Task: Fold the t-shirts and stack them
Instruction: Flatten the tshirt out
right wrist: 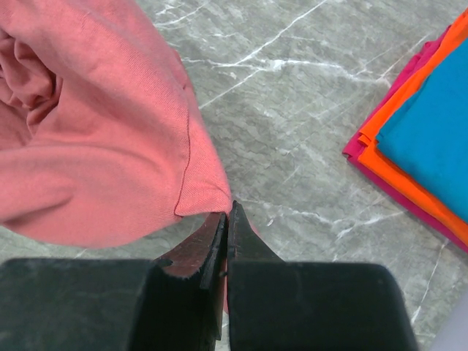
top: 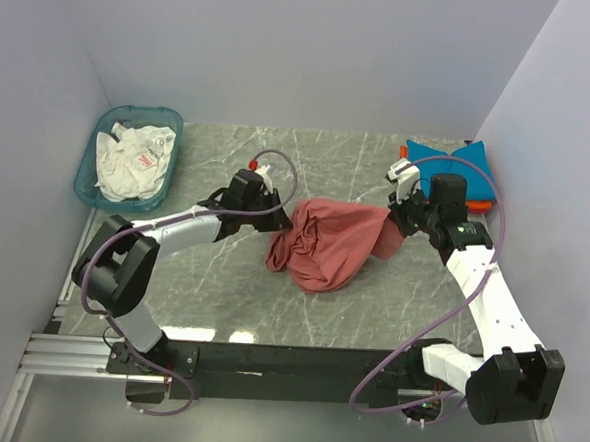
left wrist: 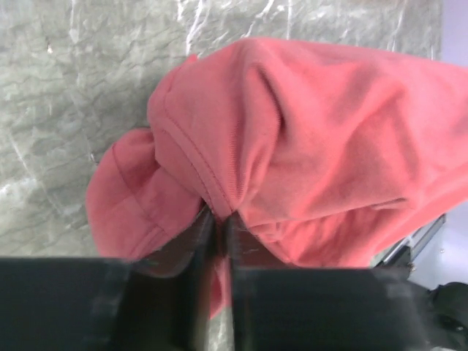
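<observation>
The dusty-red t-shirt (top: 324,245) hangs bunched between my two grippers over the middle of the marble table. My left gripper (top: 280,212) is on its left end; in the left wrist view the jaws (left wrist: 219,223) are nearly together with a seamed fold of the red cloth (left wrist: 307,146) pinched between them. My right gripper (top: 403,220) is shut on the shirt's right end, and in the right wrist view it (right wrist: 228,213) pinches a hemmed corner of the shirt (right wrist: 95,146). A folded teal-blue t-shirt (top: 449,160) lies on a folded orange one (right wrist: 395,168) at the back right.
A translucent teal basket (top: 90,158) holding crumpled white cloth (top: 134,156) stands at the back left. A magenta layer (right wrist: 356,152) shows under the folded stack. White walls close in the table on three sides. The table's dark front rail (top: 286,361) carries both arm bases.
</observation>
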`<state>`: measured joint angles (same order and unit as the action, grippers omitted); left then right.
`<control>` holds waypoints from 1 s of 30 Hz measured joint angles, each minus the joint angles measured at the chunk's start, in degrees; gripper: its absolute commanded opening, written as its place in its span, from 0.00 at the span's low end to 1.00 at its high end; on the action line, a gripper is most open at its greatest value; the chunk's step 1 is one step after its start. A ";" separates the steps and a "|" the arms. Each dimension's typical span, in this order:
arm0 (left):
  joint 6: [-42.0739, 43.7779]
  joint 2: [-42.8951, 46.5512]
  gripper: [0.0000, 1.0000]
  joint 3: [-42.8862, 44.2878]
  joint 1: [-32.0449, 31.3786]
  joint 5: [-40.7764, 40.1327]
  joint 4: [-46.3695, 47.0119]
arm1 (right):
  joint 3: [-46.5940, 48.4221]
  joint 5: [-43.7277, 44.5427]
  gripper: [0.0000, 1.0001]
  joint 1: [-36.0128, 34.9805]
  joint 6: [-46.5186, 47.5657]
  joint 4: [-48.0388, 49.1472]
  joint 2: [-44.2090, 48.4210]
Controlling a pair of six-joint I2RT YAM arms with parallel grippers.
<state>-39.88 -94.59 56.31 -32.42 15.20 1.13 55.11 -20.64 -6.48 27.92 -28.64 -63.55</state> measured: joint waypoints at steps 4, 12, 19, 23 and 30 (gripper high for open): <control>0.28 1.55 0.00 0.07 0.00 -0.04 0.13 | 0.00 -0.04 0.00 0.22 0.00 -0.09 -0.07; 5.40 18.18 0.01 0.07 0.00 -4.13 -1.81 | 0.44 -1.46 0.00 0.52 -0.63 -1.05 0.09; 13.11 39.93 0.00 0.09 -0.02 -9.44 -4.96 | 15.87 -3.06 0.00 0.55 -0.24 -9.70 0.59; 15.54 49.46 0.00 1.18 -0.02 -10.73 -6.16 | 29.77 -4.17 0.00 0.63 -0.20 -10.93 2.47; 16.15 55.56 0.00 9.27 -0.15 -6.78 -7.08 | 46.36 -5.88 0.00 0.63 -1.79 -12.90 8.85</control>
<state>-23.73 -39.03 65.58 -32.58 8.43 -5.96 101.47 -26.52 -5.85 26.13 -41.54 -54.70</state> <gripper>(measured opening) 0.053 0.012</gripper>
